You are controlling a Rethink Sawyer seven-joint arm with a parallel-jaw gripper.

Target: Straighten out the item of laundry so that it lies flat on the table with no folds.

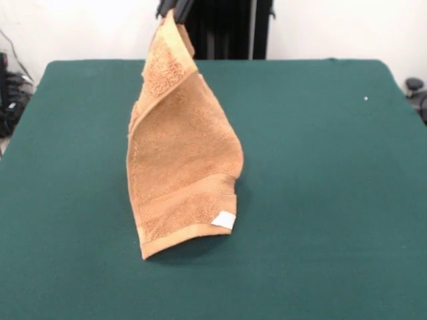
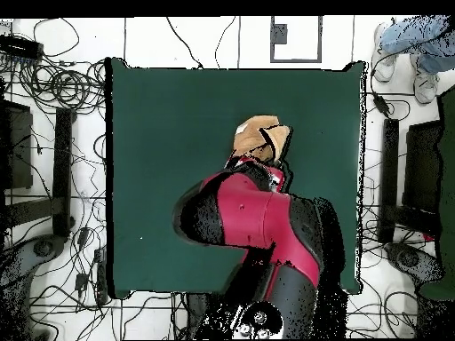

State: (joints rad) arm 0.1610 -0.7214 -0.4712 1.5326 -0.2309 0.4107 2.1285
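**Towel hoisted by one corner, lower hem just meeting the table**

Towel (image 1: 183, 160) hangs almost upright in the front view, pinched at its top corner near twelve o'clock, where the gripper (image 1: 175, 9) shows only as dark tips at the frame's upper edge. The claw appears clamped on that corner, since the cloth rises to a peak there, though the contact itself is cropped and I judge it rather than see it plainly. The lower hem, with the white tag (image 1: 224, 220) at about five o'clock of the cloth, rests on the green table (image 1: 333, 200) near the centre. A diagonal fold crosses the upper part, and the left edge curls inward.

From overhead, the red arm (image 2: 258, 218) covers most of the cloth; only a tan lobe shows at its twelve o'clock.

Risks, as I judge them: lowering straight down would pile the cloth onto its own hem and keep the folds. Letting go too high would let it slump sideways. Dragging too fast could flip the bottom edge under.
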